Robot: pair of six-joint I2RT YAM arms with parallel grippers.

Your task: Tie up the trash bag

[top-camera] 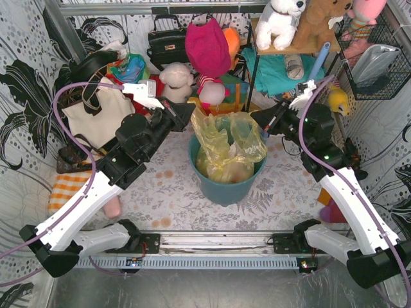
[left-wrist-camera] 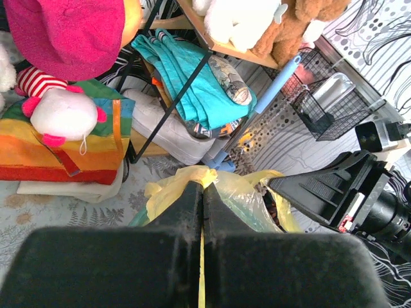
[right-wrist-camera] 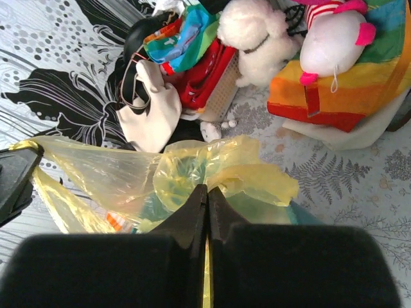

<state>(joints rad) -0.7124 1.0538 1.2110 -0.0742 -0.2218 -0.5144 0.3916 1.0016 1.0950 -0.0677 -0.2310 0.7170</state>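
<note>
Trash bag (top-camera: 228, 144) sits in teal bin (top-camera: 225, 189) at table centre, with its yellow rim pulled up and out to both sides. Left gripper (top-camera: 187, 113) is at the bag's 10 o'clock, jaws clenched on a strip of bag rim; the left wrist view shows yellow film pinched in the seam (left-wrist-camera: 202, 192). Right gripper (top-camera: 260, 119) is at 2 o'clock, also clamped on bag plastic (right-wrist-camera: 207, 192).

Clutter crowds the back:
- cream tote (top-camera: 96, 115) at 9–10 o'clock, just behind the left arm
- white plush (top-camera: 176, 80) and pink-hatted doll (top-camera: 207, 48) at 12
- black handbag (top-camera: 166, 43) at 11
- shelf with teal cloth (top-camera: 276, 70) at 1
- wire basket (top-camera: 376, 64) at 2, on the wall
- orange checked cloth (top-camera: 67, 186) at 9
</note>
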